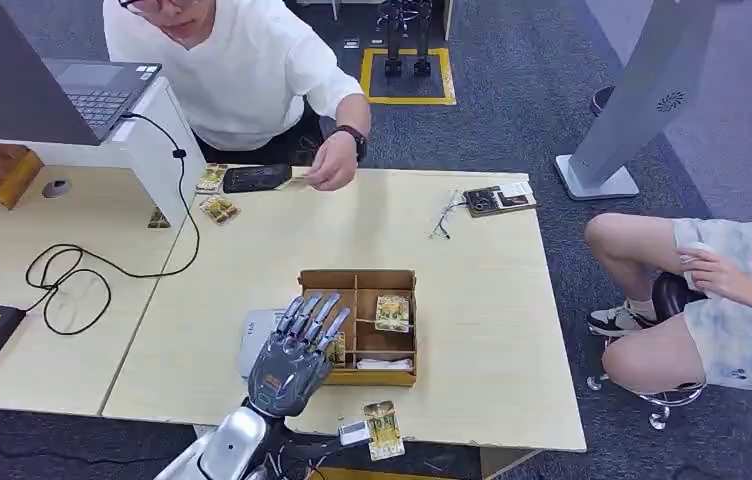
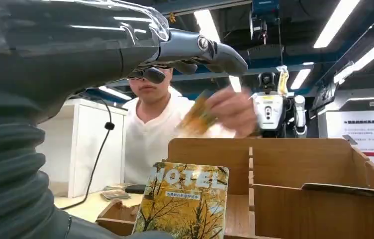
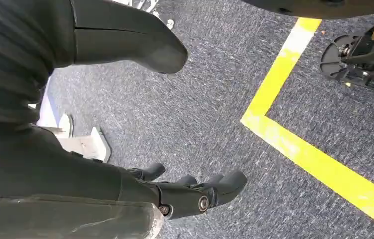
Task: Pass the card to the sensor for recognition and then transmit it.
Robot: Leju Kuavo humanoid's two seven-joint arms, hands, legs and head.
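Observation:
My left hand [image 1: 297,352] hovers over the left side of the compartmented cardboard box [image 1: 404,281], fingers [image 2: 202,50] spread and straight, holding nothing. A yellow "HOTEL" card [image 2: 185,201] stands tilted in the box just ahead of the palm. Another card [image 1: 392,311] lies in a right compartment. Across the table a person holds a card [image 1: 300,180] beside a black flat device [image 1: 256,178]; in the left wrist view that card [image 2: 197,117] is blurred. A white flat device [image 1: 252,335] lies partly under my hand. My right hand [image 3: 190,191] hangs over the floor, holding nothing.
One card [image 1: 383,428] lies at the near table edge. More cards [image 1: 218,208] sit near the black device. A laptop [image 1: 92,85] on a white stand, a black cable [image 1: 72,280] and glasses [image 1: 444,215] are on the table. A second person [image 1: 722,290] sits at right.

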